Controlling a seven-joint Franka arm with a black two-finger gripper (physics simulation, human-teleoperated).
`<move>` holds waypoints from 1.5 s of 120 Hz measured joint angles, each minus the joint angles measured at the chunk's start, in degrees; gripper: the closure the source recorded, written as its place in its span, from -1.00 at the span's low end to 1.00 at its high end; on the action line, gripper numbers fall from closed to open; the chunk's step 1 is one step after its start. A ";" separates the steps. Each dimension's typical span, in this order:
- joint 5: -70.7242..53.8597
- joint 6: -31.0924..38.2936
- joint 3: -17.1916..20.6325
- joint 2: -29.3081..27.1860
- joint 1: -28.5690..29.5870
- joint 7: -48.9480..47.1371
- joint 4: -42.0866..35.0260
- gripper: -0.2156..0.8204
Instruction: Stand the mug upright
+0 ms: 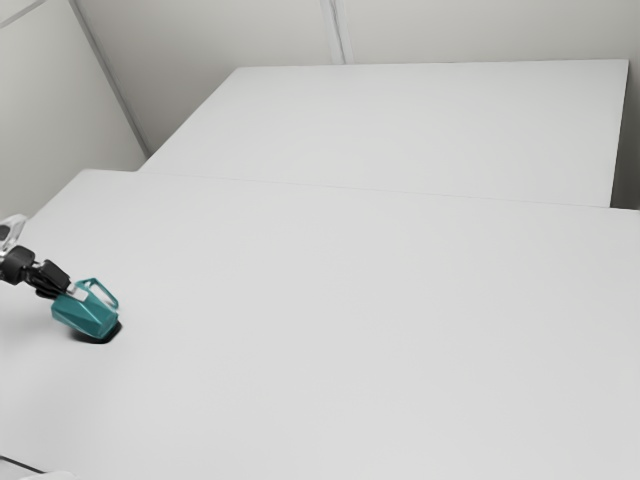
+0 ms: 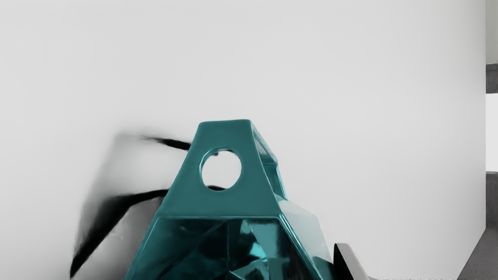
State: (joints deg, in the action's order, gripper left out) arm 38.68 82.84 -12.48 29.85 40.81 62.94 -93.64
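- At the exterior view's lower left corner, nearest its camera, was a pale thing (image 1: pixel 50 475), too cut off to name.
- The mug (image 1: pixel 86 313) came next, over the counter (image 1: pixel 350 330) toward its edge on the exterior view's left, well in from the far corner. It leaned, not upright, mouth toward the pincer (image 1: pixel 66 288), handle (image 1: pixel 110 294) up. Whether its base touched the counter, I could not tell.
- The pincer was at the mug's mouth end; whether it stood apart or clamped, I could not tell.
- Beyond the counter's far edge lay another white surface (image 1: pixel 420 130).
- Farthest off were pale walls (image 1: pixel 230 30).
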 joint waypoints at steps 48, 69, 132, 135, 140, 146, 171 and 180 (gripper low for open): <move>-2.14 -0.95 -0.24 -10.22 -6.73 1.18 -3.44 0.89; -8.03 2.92 -1.05 -16.94 -17.67 -1.40 -6.06 0.90; -25.98 34.96 -1.98 -25.64 -40.48 -18.45 -25.87 0.92; -26.36 36.37 -1.96 -25.61 -40.80 -19.25 -26.60 0.92; -26.90 38.38 -1.88 -25.37 -41.05 -20.54 -27.27 0.92; -27.51 40.31 -1.80 -25.15 -41.24 -21.98 -27.62 0.92; -28.97 44.74 -1.71 -23.73 -42.86 -26.98 -27.73 0.92; -29.15 45.51 -1.69 -22.67 -43.04 -28.44 -27.69 0.92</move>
State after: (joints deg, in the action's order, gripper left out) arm 9.52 128.35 -14.17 7.18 -2.23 34.50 -121.32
